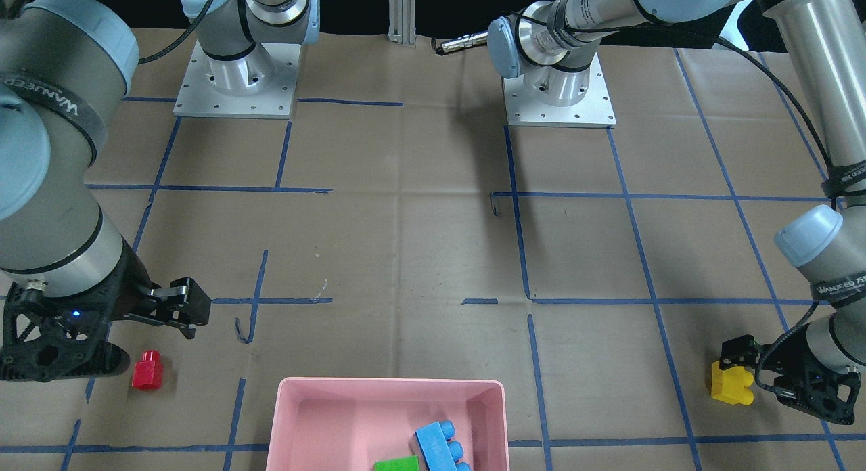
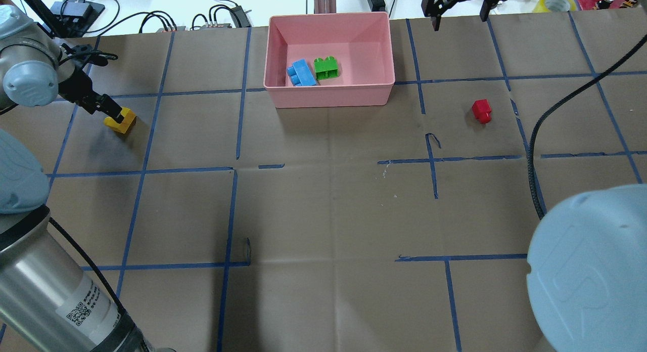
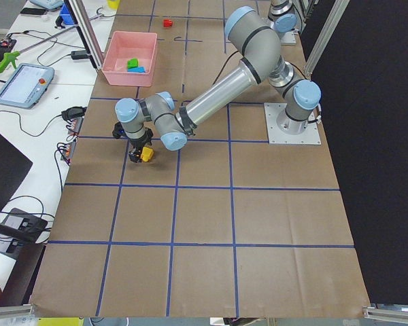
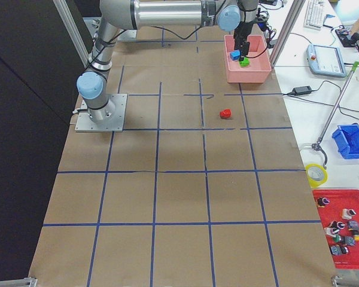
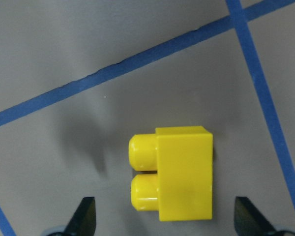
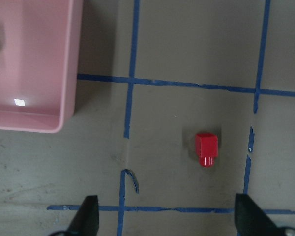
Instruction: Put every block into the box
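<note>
The yellow two-stud brick [image 5: 179, 172] lies on its side on the brown table at the far left of the overhead view [image 2: 121, 122]. My left gripper [image 5: 168, 221] is open and low just above it, fingertips not yet down beside it, neither touching. The small red brick [image 6: 206, 149] lies on the table right of the box [image 2: 481, 111]. My right gripper [image 6: 168, 221] is open and empty, held high above the table near the red brick. The pink box [image 2: 328, 95] holds the blue brick [image 2: 302, 73] and the green brick [image 2: 326, 68].
Blue tape lines cross the brown table cover. The two arm bases [image 1: 235, 85] [image 1: 558, 92] stand at the robot's side. My right arm's elbow [image 2: 591, 271] fills the overhead view's lower right. Cables and gear [image 2: 222, 15] lie beyond the box.
</note>
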`<state>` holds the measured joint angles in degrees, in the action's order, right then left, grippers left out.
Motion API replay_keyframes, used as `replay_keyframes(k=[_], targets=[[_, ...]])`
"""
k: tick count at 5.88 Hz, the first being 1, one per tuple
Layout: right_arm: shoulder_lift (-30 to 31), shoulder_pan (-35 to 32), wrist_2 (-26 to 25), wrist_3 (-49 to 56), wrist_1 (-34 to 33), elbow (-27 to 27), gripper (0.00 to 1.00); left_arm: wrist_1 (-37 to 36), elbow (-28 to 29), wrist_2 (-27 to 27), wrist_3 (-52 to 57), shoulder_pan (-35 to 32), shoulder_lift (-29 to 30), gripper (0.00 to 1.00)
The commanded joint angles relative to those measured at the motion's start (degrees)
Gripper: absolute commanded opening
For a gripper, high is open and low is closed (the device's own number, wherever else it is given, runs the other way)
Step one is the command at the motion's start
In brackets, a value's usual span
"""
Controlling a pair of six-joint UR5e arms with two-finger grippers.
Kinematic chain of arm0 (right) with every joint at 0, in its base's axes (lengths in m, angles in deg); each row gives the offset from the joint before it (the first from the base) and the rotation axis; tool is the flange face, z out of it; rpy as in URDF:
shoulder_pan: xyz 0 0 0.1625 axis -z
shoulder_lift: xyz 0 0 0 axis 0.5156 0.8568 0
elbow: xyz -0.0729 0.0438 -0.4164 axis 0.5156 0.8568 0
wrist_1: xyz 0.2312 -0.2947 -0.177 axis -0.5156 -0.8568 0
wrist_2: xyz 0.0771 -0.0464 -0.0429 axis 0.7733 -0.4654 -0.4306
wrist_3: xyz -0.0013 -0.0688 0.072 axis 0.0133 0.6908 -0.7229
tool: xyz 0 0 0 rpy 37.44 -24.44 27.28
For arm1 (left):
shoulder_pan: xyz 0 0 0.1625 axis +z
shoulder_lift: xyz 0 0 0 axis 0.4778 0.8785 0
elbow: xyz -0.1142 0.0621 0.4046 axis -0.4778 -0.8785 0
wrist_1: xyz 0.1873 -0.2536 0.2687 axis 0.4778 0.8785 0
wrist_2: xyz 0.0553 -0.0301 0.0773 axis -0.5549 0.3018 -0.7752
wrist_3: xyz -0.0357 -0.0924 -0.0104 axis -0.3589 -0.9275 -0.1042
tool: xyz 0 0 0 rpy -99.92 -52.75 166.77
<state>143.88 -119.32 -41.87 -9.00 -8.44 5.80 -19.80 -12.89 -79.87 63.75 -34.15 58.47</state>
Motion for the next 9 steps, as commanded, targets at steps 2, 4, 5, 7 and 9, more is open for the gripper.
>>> replay_keyframes(k=[2, 4, 5, 7, 9], targets=[[5.0, 11.1, 3.8, 8.2, -29.0, -25.3, 0.99, -1.1, -0.1, 0.1, -0.2, -0.4, 1.4, 0.98], [0.2, 12.1, 5.0, 9.1, -42.3, -32.4, 0.99, -1.1, -0.3, 0.2, -0.1, -0.4, 1.4, 0.97], [-2.1, 12.1, 5.0, 9.2, -42.3, -33.1, 0.99, -1.1, -0.6, 0.5, -0.2, -0.5, 1.4, 0.91], [-6.1, 11.7, 5.2, 9.1, -42.5, -30.8, 0.99, -1.1, -0.3, 0.7, -0.2, -0.6, 1.4, 0.83], [-7.3, 11.6, 7.8, 9.3, -42.6, -28.9, 0.99, -1.2, -0.1, 0.8, 0.0, -0.8, 1.4, 0.65]])
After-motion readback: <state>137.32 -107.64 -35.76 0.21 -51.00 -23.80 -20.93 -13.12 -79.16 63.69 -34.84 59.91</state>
